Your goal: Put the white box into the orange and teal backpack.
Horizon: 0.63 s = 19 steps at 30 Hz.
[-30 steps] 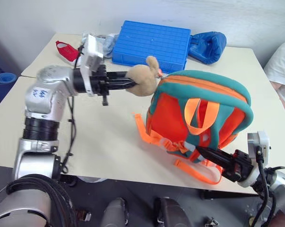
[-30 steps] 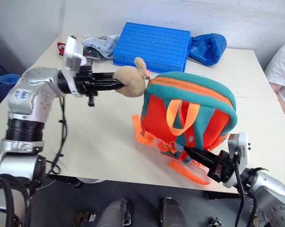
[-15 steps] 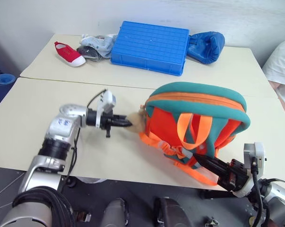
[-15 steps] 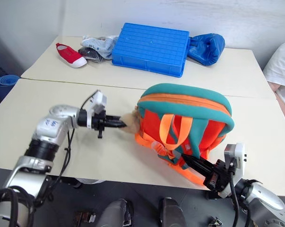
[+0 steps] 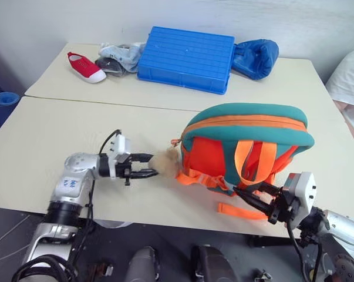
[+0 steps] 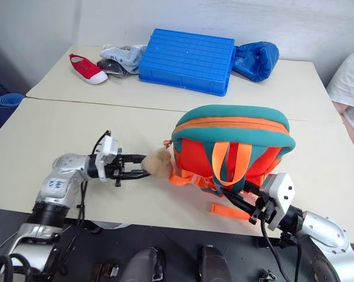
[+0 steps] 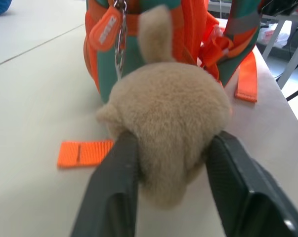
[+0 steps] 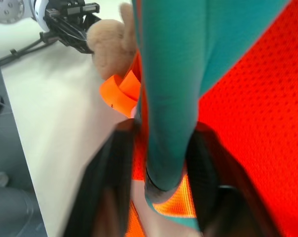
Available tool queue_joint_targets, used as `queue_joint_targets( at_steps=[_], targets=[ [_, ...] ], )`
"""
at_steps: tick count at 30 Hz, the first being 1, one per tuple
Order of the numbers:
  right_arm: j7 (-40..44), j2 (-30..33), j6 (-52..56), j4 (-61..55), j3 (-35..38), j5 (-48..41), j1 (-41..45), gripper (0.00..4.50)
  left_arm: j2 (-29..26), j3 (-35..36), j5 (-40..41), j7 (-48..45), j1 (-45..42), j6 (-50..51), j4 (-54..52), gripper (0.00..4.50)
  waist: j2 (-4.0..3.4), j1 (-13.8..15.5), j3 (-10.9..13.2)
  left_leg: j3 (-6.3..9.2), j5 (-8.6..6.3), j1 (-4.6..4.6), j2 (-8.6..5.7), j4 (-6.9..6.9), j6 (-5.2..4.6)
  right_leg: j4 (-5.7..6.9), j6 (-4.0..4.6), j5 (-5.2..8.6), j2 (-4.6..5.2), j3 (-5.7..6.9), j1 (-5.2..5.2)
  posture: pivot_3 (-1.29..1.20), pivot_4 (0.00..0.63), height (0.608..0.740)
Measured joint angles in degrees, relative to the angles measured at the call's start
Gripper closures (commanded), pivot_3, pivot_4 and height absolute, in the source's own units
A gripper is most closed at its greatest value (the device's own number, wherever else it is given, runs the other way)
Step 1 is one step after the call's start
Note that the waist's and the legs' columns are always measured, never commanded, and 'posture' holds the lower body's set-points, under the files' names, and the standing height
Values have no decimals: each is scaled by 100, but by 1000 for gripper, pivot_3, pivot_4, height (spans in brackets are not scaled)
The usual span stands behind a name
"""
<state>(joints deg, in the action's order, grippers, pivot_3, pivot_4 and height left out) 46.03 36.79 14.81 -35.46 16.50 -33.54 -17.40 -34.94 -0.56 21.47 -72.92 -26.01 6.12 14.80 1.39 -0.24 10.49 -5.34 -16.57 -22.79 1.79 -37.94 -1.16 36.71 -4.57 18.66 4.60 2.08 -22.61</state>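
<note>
Two grippers work at the near edge of the pale table (image 5: 41,135). The right gripper (image 5: 247,197) reaches in from the near right corner, its black fingers standing apart on either side of a teal strap (image 8: 168,98) of the orange and teal backpack (image 5: 247,144), without squeezing it. An orange strap (image 5: 242,211) trails flat on the table just beside that gripper.

The left gripper (image 5: 146,165) lies low over the table on the near left, pointing toward the backpack. Its two fingers (image 7: 114,192) are spread to either side of the tan plush bear (image 7: 166,118), touching its fur on both flanks without pinching it tight. The bear hangs from the backpack's left end beside an orange tag (image 7: 105,29).

The backpack sits on the table between the two grippers, its strap side turned toward the robot and its teal top rim arching above. The white box cannot be made out anywhere on the table; whether it is inside the backpack cannot be told.

Farther back lie a blue crate (image 5: 185,57), a dark blue bag (image 5: 258,57) touching its right end, crumpled clothes (image 5: 119,56) at its left, and a red shoe (image 5: 86,66).
</note>
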Motion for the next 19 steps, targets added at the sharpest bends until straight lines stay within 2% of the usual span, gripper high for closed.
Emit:
queue_joint_targets(
  at_steps=[4, 5, 6, 11, 13, 19],
  targets=[
    [742, 505, -441, 323, 874, 288, -951, 542, -764, 564, -365, 293, 637, -724, 17, 184, 2, 21, -1, 0, -16, 29, -1, 20, -6, -25, 1, 1, 8, 1, 29, 0, 150, 740],
    [866, 480, -579, 547, 1128, 299, -1112, 185, -941, 700, -461, 335, 896, -932, 41, 132, 2, 16, -1, -4, -18, 47, -6, 35, -7, -34, 2, 1, 15, -3, 42, 0, 150, 740],
    [906, 407, -642, 809, 1398, 276, -1180, 52, -1041, 837, -506, 357, 1140, -1052, 66, 132, 2, 12, -1, -7, -18, 67, -8, 51, -7, -51, 1, 1, 20, -5, 60, 0, 150, 740],
    [1248, 400, -1382, 1768, 2064, 536, -1252, 52, -986, 1221, -670, 814, 2322, -1775, -233, 132, 0, -2, -1, -6, -39, 90, -8, 93, 36, -76, 13, 7, 34, -1, 70, 0, 150, 740],
    [1342, 440, -1633, 1966, 2031, 702, -1152, 52, -947, 1308, -684, 963, 2572, -1983, -467, 132, -2, -3, -1, -2, -38, 90, -3, 95, 44, -75, 19, 10, 33, 5, 68, 0, 150, 740],
    [1627, 588, -2193, 2632, 1577, 1038, -526, 52, -867, 1349, -574, 1185, 3227, -1738, -1113, 132, -31, -40, -9, -4, -37, 112, -3, 102, 45, -73, 26, 14, 33, 6, 87, 0, 150, 740]
  ],
)
